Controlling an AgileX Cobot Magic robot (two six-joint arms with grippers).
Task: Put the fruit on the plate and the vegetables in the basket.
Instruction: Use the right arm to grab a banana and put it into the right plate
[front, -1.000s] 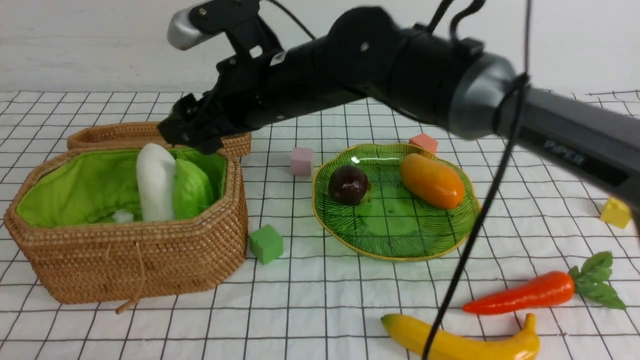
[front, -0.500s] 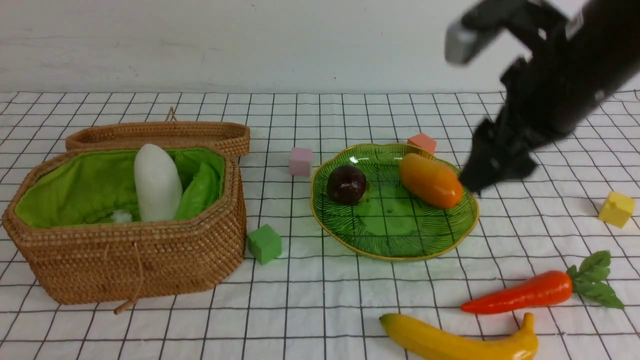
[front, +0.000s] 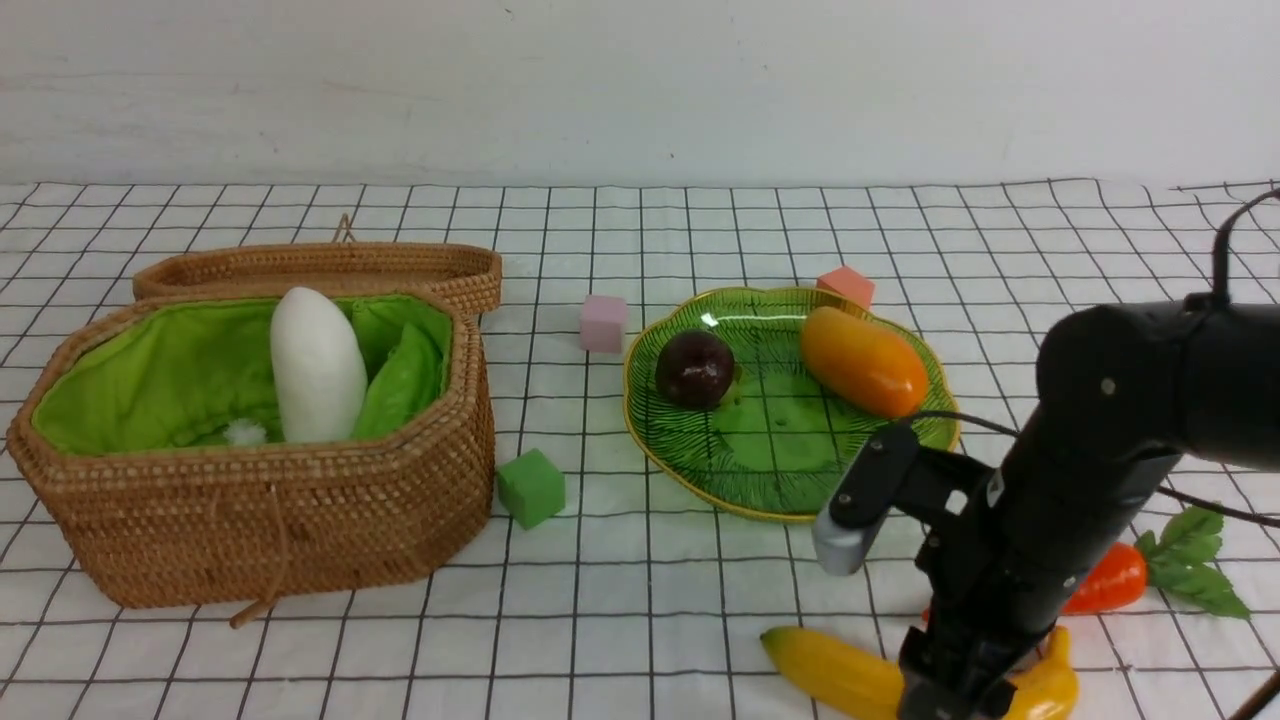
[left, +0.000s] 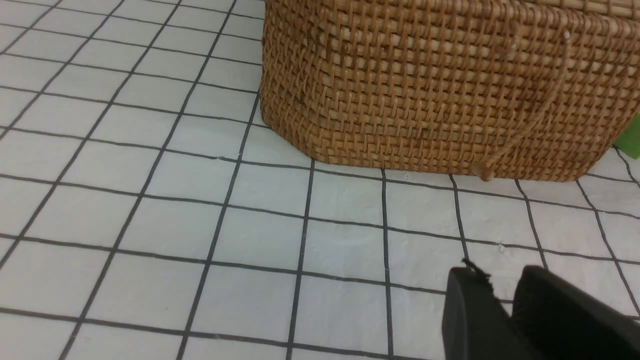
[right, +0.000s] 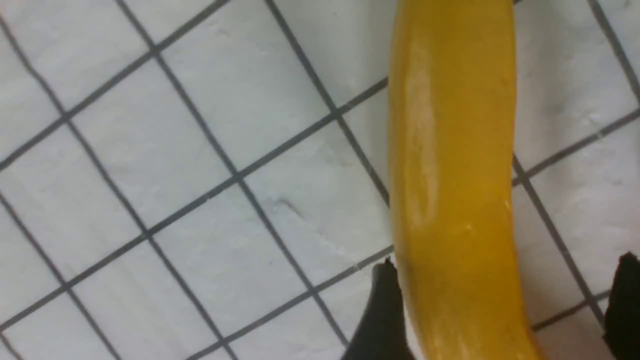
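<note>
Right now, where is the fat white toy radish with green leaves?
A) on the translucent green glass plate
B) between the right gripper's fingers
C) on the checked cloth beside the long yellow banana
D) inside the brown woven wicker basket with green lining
D: the white radish stands inside the brown wicker basket, while the green glass plate holds only the orange mango and the dark ball.
</note>
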